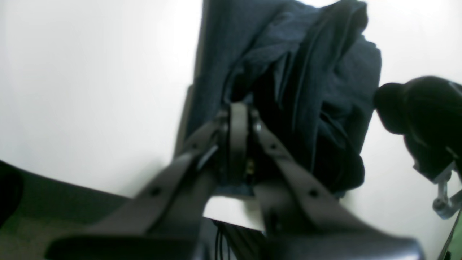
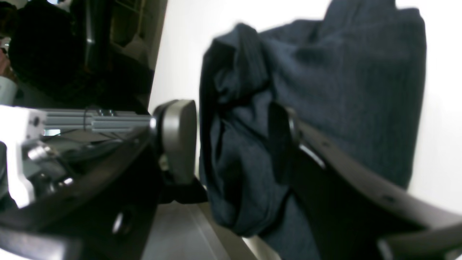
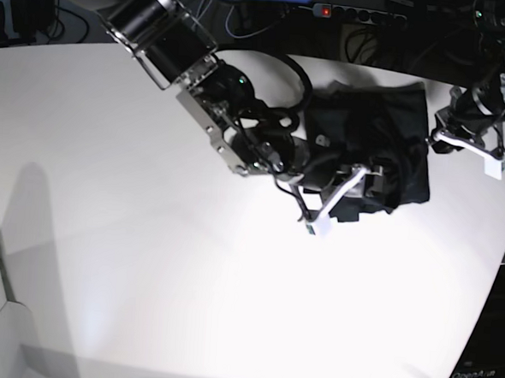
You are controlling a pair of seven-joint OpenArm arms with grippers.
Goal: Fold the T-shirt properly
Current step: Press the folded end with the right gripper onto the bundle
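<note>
**Fold in progress: snag risk**

Right gripper (image 2: 231,141): jaws spread, straddling a bunched fold of the T-shirt (image 3: 383,154) near its front edge. Left gripper (image 1: 238,137): pressed together above the right edge in the base view; whether it pinches cloth cannot be told. The shirt lies crumpled on the table (image 3: 145,260). Withdrawal may snag fabric and undo the fold.

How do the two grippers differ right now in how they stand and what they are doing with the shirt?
The left gripper has its fingers shut above one edge of the black T-shirt; whether it pinches cloth cannot be told. The right gripper has its fingers spread, one finger clear of the cloth beside a bunched fold. In the base view the left one is at the shirt's right side, the right one at its near edge. Both are at the shirt on the white table.
</note>
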